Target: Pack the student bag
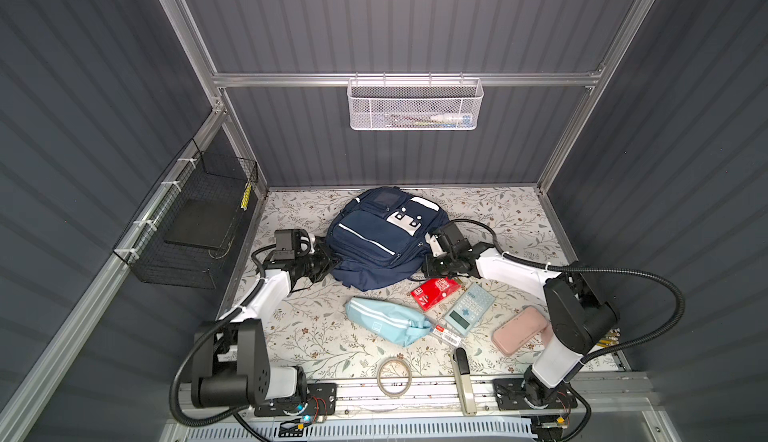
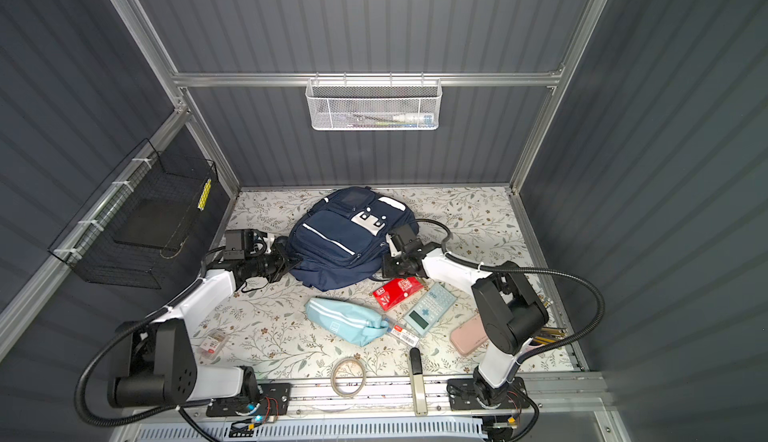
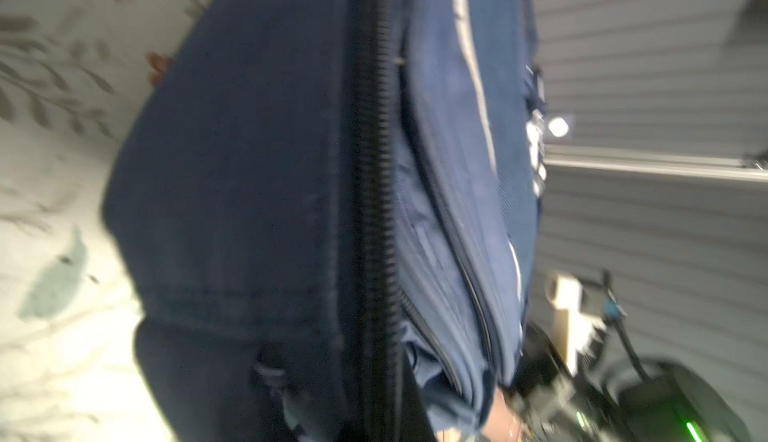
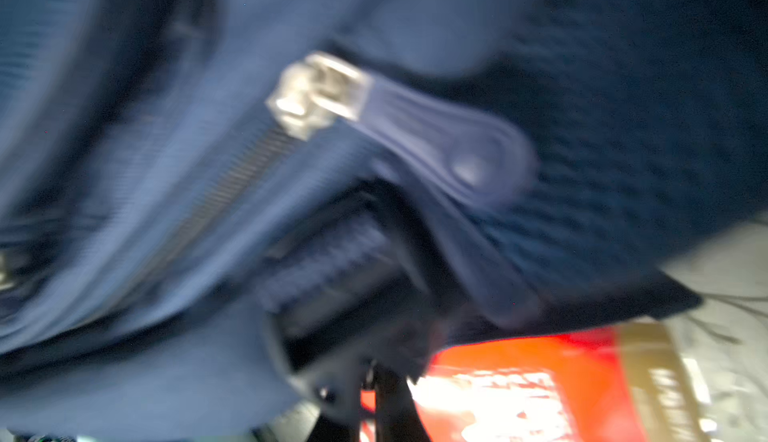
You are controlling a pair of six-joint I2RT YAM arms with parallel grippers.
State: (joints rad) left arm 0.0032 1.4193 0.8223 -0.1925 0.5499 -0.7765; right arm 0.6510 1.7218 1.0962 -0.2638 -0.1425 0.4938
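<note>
The student bag point(image 1: 374, 244) point(image 2: 332, 244), a navy backpack with white stripes, lies at the back middle of the floral table in both top views. My left gripper point(image 1: 331, 262) point(image 2: 286, 263) presses into its lower left edge, its fingers hidden by fabric. The left wrist view is blurred and shows mostly the bag's side point(image 3: 249, 170) and a dark zip. My right gripper point(image 1: 426, 267) point(image 2: 384, 267) is at the bag's lower right edge. In the right wrist view its dark fingers point(image 4: 374, 381) stand together on bag fabric, below a silver zip slider with a blue pull tab point(image 4: 436, 145).
In front of the bag lie a red box point(image 1: 436, 292), a calculator point(image 1: 469, 309), a light blue pouch point(image 1: 386, 321), a pink pencil case point(image 1: 521, 330), a tape roll point(image 1: 394, 376) and a small packet point(image 2: 214, 342). A black wire basket point(image 1: 187, 228) hangs on the left wall.
</note>
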